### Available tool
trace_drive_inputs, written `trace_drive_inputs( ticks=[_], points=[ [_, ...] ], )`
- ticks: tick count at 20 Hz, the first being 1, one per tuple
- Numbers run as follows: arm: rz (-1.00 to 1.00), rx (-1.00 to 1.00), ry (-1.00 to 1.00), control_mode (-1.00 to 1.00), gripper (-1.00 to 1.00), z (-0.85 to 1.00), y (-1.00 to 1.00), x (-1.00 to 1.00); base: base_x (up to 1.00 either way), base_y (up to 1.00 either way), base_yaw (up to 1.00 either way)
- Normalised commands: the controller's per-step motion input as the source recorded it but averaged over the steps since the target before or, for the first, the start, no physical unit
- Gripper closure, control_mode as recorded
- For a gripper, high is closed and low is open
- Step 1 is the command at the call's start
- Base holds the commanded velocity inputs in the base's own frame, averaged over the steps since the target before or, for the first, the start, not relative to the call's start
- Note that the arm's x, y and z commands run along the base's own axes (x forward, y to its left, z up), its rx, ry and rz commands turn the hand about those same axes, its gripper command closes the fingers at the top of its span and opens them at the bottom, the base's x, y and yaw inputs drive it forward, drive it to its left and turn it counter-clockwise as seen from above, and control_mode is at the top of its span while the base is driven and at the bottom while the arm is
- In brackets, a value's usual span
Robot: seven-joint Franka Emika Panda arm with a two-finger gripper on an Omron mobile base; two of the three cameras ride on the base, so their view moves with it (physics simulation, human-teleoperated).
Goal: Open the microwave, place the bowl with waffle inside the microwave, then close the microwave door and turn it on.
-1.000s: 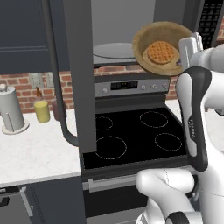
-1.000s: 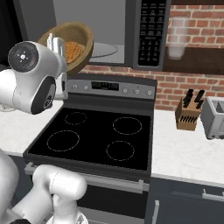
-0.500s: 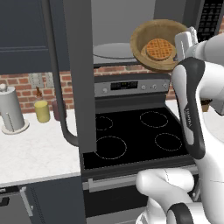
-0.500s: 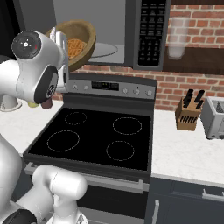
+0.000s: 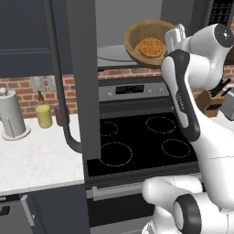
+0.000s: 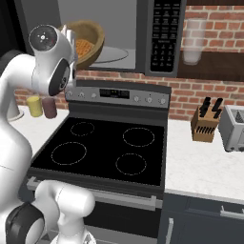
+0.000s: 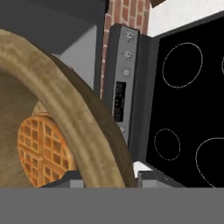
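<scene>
— Where's the bowl (image 5: 137,39)?
— Gripper (image 5: 176,39) clamps its rim, tilted at the microwave (image 6: 143,33) mouth, waffle (image 5: 151,47) inside.
— Anything nearby?
— Open door (image 5: 82,77) at left; stove (image 5: 146,141) below.

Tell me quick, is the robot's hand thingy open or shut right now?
End effector: shut on the rim of the bowl, with the waffle inside, held up at the open microwave.
</scene>
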Motion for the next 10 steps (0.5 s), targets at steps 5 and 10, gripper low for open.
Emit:
trace_drive_inputs(
  ticks=[5,10],
  points=[
    [0.03,0.08,0.0,-1.0,1.0,0.0,0.1,0.33,0.0,0.0,0.0],
    [0.04,0.03,0.0,-1.0,1.0,0.0,0.04,0.26,0.0,0.0,0.0]
  ],
)
